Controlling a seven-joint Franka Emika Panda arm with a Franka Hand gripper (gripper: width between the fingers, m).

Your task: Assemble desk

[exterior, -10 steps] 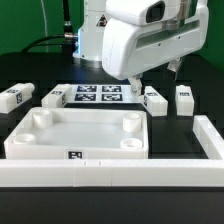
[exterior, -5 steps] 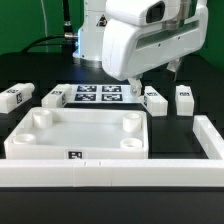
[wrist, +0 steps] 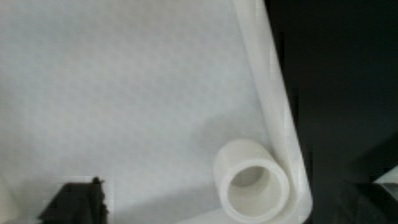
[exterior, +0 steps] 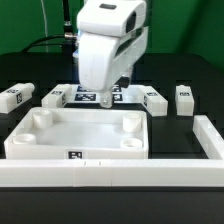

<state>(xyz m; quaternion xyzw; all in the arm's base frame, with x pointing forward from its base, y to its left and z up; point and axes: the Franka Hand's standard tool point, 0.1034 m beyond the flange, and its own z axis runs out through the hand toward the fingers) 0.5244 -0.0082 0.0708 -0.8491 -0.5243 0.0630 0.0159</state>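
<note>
One gripper [wrist: 231, 192]: two-finger, jaws spread wide, released.
White plastic rectangular tray tabletop [exterior: 85, 131]: round corner socket [wrist: 249, 180] below gripper.

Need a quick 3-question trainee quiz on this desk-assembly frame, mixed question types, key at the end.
1. Count: how many loose legs lie on the table outside the tabletop?
2. True or false: a leg already stands in a corner socket of the tabletop.
3. Pick one. The end effector is: A) shut on a leg; B) open, above the tabletop near a corner socket; C) shut on the tabletop's rim.

Key: 1) four; 2) false, every socket in view is empty; 3) B.
</note>
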